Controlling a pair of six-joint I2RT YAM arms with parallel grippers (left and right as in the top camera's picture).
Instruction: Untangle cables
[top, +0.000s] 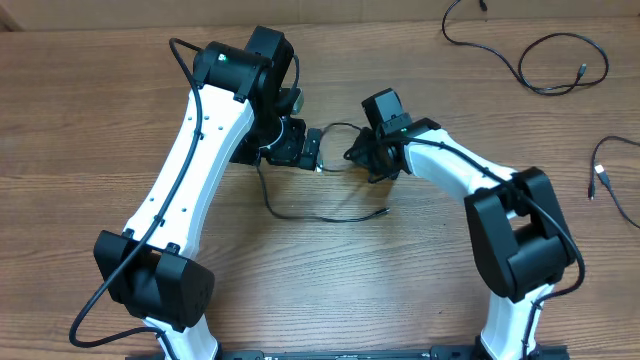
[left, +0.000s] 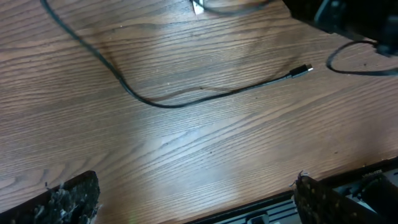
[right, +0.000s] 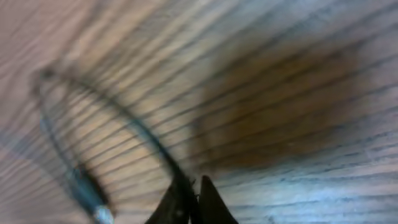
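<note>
On the desk (top: 90, 120) two other cables (top: 548, 92) lie at the far right, well apart from the arms. From overhead, the arms cover part of the cable (left: 205, 96); its plug (left: 303, 70) lies free. Your left claw (left: 194, 196) hangs released above it. The right wrist view is blurred, but it shows your right claw (right: 191, 200) clenched on the cable.

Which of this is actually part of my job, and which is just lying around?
Job:
- centre cable
- pinched cable in right gripper
- top-right cable
- right-edge cable

Not the job:
- arms' thick cables
- table
</note>
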